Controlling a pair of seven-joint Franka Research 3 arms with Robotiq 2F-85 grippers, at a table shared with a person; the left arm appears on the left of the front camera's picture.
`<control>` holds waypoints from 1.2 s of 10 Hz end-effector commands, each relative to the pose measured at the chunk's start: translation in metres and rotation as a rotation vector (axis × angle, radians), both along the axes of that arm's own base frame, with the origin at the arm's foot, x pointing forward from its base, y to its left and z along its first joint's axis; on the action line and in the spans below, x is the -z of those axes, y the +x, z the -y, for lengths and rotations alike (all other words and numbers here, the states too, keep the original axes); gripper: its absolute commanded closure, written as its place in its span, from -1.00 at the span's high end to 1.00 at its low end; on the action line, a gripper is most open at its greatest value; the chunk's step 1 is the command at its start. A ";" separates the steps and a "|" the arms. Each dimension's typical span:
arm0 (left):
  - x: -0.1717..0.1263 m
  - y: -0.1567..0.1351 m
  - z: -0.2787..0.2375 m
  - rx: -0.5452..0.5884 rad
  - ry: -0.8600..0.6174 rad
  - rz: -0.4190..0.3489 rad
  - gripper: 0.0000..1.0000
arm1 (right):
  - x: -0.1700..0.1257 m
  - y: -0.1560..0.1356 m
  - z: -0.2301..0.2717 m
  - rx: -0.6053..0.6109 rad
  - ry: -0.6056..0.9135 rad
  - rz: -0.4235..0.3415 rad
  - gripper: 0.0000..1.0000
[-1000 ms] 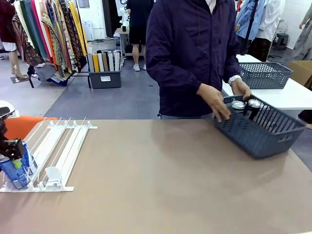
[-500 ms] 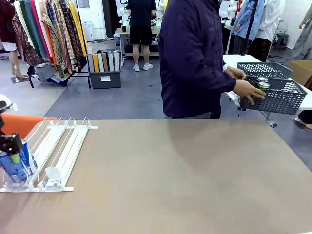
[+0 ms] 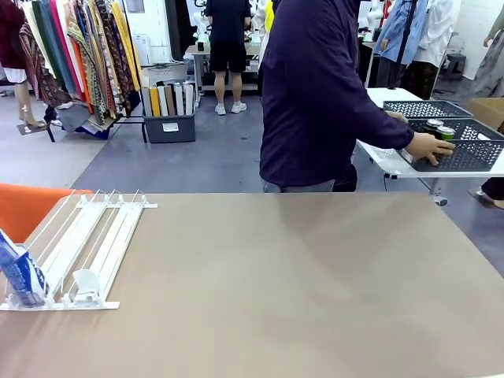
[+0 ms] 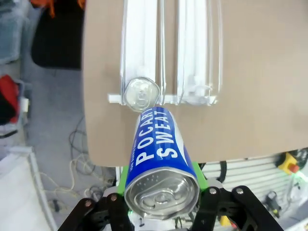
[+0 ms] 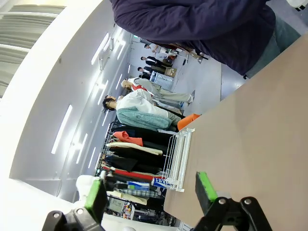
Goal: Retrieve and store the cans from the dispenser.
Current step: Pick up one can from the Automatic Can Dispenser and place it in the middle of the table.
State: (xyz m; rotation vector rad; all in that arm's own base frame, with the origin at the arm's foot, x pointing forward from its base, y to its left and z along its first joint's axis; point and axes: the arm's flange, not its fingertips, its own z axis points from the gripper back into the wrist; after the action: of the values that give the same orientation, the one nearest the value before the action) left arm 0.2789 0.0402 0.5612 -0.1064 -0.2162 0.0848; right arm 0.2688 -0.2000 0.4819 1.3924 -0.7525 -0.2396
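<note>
Brown desk (image 3: 276,276), dispenser (image 3: 94,236) at left edge: left fingers (image 4: 122,180) clamp 1 blue can (image 4: 161,159) (apparently clear of its lane, for storing); right fingers (image 5: 204,186) spread, empty.

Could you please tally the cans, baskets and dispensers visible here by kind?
Cans: 4 (blue can in the left gripper, second can at the front bar of the dispenser, a silver-topped can and a green-rimmed can in the front basket)
Baskets: 2 (front basket, rear basket)
Dispensers: 1
Total: 7
</note>
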 end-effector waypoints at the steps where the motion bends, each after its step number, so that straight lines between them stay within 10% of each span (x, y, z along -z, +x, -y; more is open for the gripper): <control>1: -0.039 -0.026 -0.011 -0.018 -0.047 0.200 -1.00 | -0.005 0.002 0.000 0.009 0.023 0.021 1.00; 3: -0.046 -0.034 -0.017 -0.021 -0.125 0.287 -1.00 | -0.005 0.002 0.000 0.009 0.023 0.021 1.00; 4: -0.051 -0.035 -0.013 -0.027 -0.036 0.181 -1.00 | -0.005 0.002 0.000 0.009 0.023 0.021 1.00; 9: -0.045 -0.033 -0.012 -0.027 -0.054 0.178 -1.00 | -0.005 0.002 0.000 0.009 0.023 0.021 1.00; 12: -0.043 0.015 0.013 0.031 -0.354 0.170 -1.00 | -0.005 0.002 0.000 0.009 0.023 0.021 1.00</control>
State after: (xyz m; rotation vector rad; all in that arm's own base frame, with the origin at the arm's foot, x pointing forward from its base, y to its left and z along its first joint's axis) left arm 0.2725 0.0458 0.5895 -0.3747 -0.3598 0.1104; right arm 0.2688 -0.2000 0.4820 1.3923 -0.7527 -0.2393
